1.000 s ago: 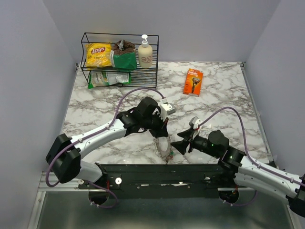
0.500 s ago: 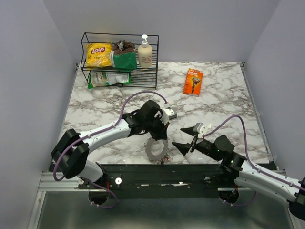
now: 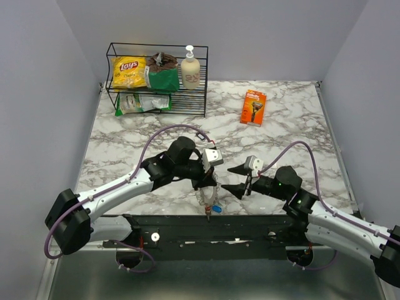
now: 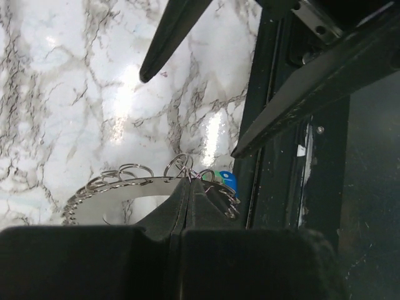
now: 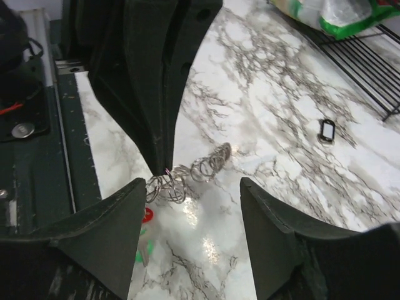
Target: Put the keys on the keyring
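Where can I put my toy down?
Bare marble: right side, between the razor box and the wall; left side, in front of the rack. Crowded near the front edge, where the left gripper holds the keyring beside the right gripper.

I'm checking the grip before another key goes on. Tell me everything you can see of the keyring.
The keyring is a large, shiny, silvery metal loop with a toothed outer edge and small wire rings bunched along it. It sits low over the near edge of the marble table, pinched at its rim by the shut left gripper. Whether it touches the table is unclear. Keys with blue, green and red heads show right beside it. The open right gripper is close by, not touching.
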